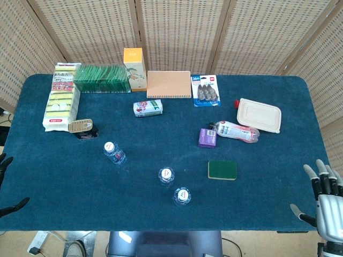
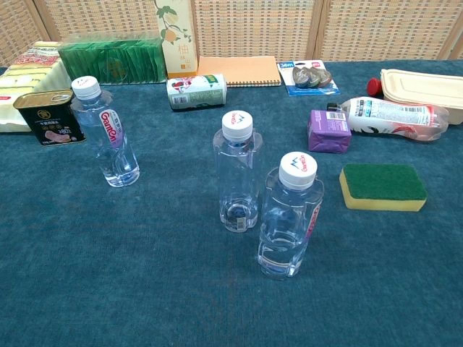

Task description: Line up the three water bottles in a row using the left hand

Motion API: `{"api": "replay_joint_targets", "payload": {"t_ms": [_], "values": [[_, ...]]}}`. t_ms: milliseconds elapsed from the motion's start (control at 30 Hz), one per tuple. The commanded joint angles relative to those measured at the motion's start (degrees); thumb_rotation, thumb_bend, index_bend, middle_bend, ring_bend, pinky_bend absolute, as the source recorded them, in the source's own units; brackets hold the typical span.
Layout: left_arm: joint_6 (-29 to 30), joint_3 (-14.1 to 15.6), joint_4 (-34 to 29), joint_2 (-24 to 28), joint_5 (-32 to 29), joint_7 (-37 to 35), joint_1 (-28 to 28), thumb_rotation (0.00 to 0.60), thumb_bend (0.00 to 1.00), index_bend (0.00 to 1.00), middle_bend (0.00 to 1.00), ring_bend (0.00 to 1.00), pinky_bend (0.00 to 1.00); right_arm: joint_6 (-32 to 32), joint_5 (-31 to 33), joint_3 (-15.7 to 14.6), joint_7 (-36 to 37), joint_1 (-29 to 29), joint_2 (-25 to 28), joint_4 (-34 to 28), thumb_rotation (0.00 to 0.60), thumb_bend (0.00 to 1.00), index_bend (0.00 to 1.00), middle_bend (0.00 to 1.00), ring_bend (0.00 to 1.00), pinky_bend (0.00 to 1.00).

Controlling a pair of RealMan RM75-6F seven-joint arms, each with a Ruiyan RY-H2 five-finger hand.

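1. Your left hand point(image 1: 5, 163) is at the far left edge of the table point(image 1: 278, 203). You can only see a few dark fingertips there in the head view, so you cannot tell how far open it is. It does not look like it holds anything, and it is well apart from every bottle.

2. Your right hand point(image 1: 327, 206) is at the lower right corner in the head view. Its fingers are spread apart and it holds nothing. The chest view shows neither hand.

3. All three water bottles stand upright with white caps on. The bottle with the pink label point(image 2: 110, 134) stands off to the left, near the small tin can point(image 2: 45, 117). The middle bottle point(image 2: 236, 173) and the nearest bottle point(image 2: 289, 217) stand close together, just beside each other.

4. The bottles do not make a tidy row yet. The two close ones sit on a slant, and the pink-label one is far from them. So it looks like nothing is done so far.

5. You will likely need to reach in with your left hand, grip a bottle and set it next to the others. Then fix the rest until they are side by side.

6. Go slow. These bottles are tall and thin, so a bump could tip one over.
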Motion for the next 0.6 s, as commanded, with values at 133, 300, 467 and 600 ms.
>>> {"api": "replay_joint_targets", "payload": {"t_ms": [133, 300, 467, 600], "values": [[-0.28, 0.13, 0.14, 0.23, 0.19, -0.77, -0.11, 0.6, 0.08, 0.0, 0.0, 0.0, 0.0, -0.31, 0.05, -0.1, 0.28, 0.12, 0.12, -0.11, 0.6, 0.0, 0.13, 0.0, 0.0, 0.0], [-0.91, 0.29, 0.73, 0.66, 0.8, -3.29, -0.61, 0.6, 0.08, 0.0, 0.0, 0.0, 0.0, -0.65, -0.13, -0.32, 0.63, 0.23, 0.27, -0.28, 0.6, 0.0, 0.13, 0.0, 0.0, 0.0], [-2.44, -0.05, 2.67, 0.52, 1.69, -8.62, -2.28, 0.6, 0.08, 0.0, 0.0, 0.0, 0.0, -0.97, -0.01, -0.42, 1.21, 0.33, 0.51, -0.35, 0.6, 0.0, 0.13, 0.0, 0.0, 0.0], [-6.43, -0.04, 5.01, 0.24, 1.91, -14.63, -4.95, 0.6, 0.08, 0.0, 0.0, 0.0, 0.0, -1.01, 0.05, -0.46, 1.98, 0.34, 0.85, -0.44, 0.6, 0.0, 0.13, 0.0, 0.0, 0.0]]}}
